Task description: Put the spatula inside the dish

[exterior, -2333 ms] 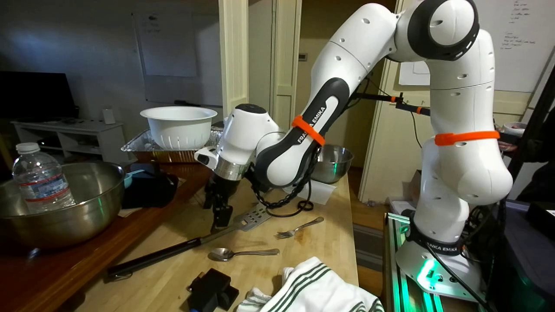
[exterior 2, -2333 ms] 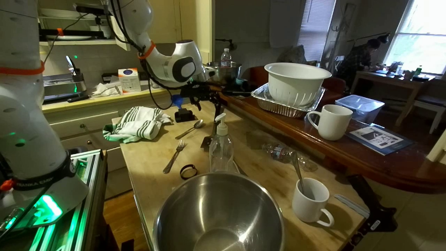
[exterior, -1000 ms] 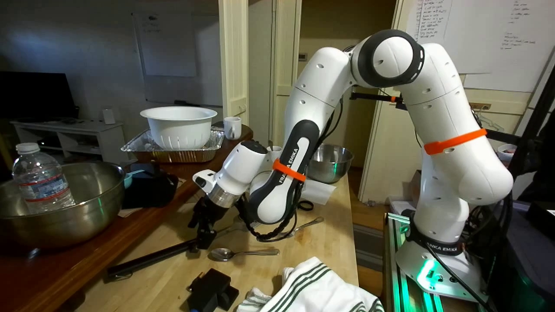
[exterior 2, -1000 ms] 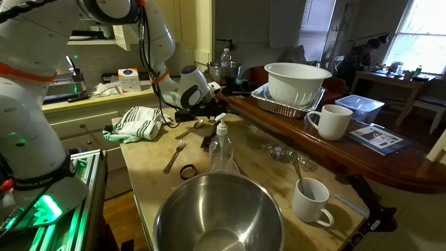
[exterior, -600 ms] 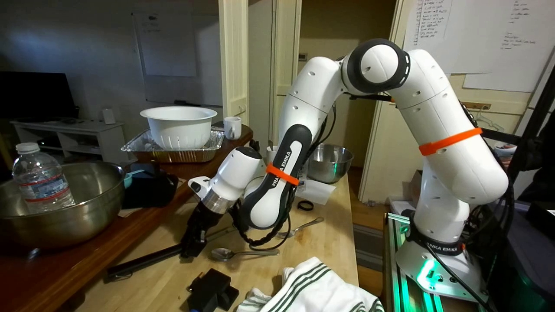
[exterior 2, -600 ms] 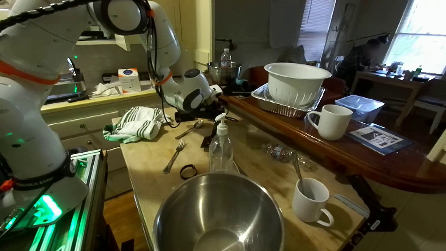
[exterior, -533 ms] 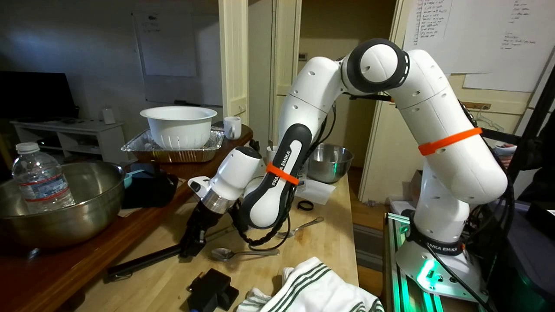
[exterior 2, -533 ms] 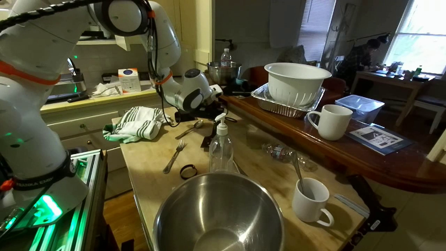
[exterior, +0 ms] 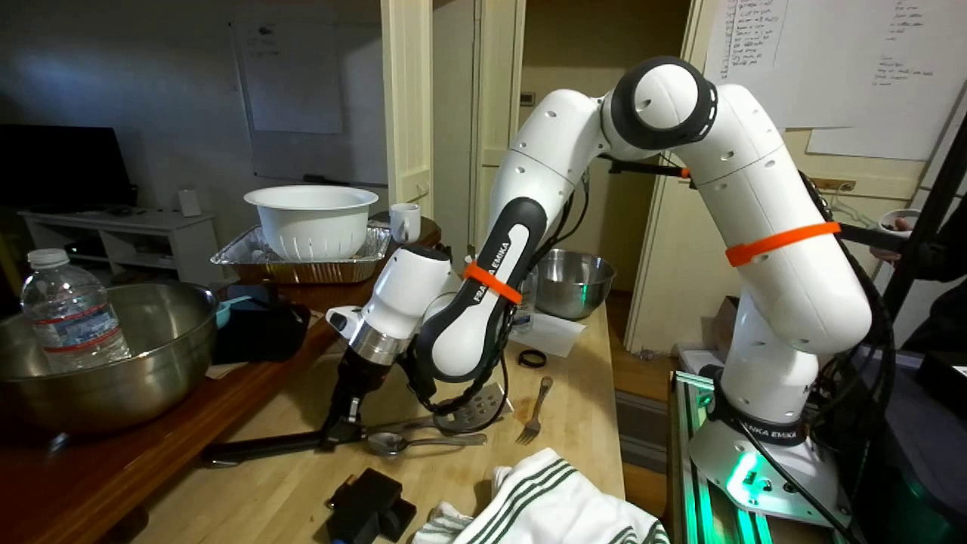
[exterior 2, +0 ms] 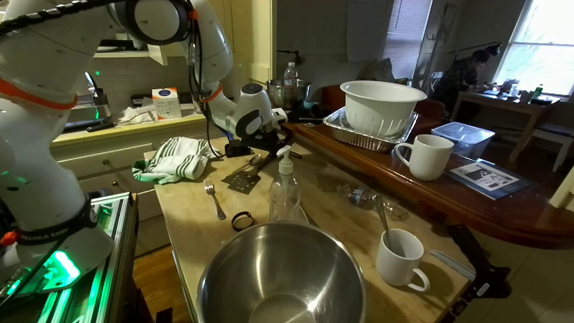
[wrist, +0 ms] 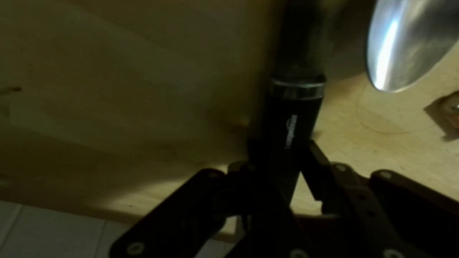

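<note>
Low and left of centre in an exterior view, my claw [exterior: 339,437] is clamped on the black handle of the slotted metal spatula [exterior: 474,408]; the wrist view shows that handle pinched between its fingers [wrist: 317,171]. I judge the grasp done. The spatula's head is mid-frame, at or just above the worktop [exterior: 582,431]; I cannot tell which. Still left: raising it, carrying it to the ribbed white bowl [exterior: 311,227] at upper left, and releasing it inside.

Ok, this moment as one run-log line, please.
gripper: closed on spatula | spatula: outside dish, lift-off unclear | dish: in foil tray | nearby: spoon | placement: not yet done
</note>
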Robot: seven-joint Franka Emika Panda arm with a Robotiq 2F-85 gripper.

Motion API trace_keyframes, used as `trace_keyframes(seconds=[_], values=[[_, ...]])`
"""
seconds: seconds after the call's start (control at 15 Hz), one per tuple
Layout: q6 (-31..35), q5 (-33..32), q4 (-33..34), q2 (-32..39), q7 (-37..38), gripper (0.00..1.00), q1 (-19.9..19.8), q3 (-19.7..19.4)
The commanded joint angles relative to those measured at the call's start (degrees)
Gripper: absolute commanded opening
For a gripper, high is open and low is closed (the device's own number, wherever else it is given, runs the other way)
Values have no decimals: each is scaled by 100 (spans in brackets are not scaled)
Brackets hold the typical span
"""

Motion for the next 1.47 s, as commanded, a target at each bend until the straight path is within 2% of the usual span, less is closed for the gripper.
trace_keyframes(seconds=[0.0, 0.27, 0.47, 0.73, 0.93, 1.07, 1.33, 1.4], values=[[-601, 68, -265, -494, -111, 8, -55, 52], [-972, 50, -302, -754, -387, 8, 74, -56], [-1285, 89, -416, -1014, -715, 8, 27, 28], [-1893, 423, -738, -1448, -1401, 8, -233, 369], [-2196, 930, -1078, -1841, -1969, 8, -405, 570], [-2084, 1201, -1364, -2184, -2259, 8, -394, 504], [-2168, 2492, -1901, -2987, -3627, 8, -602, 757], [-2244, 2869, -2039, -3213, -4051, 8, -969, 1133]])
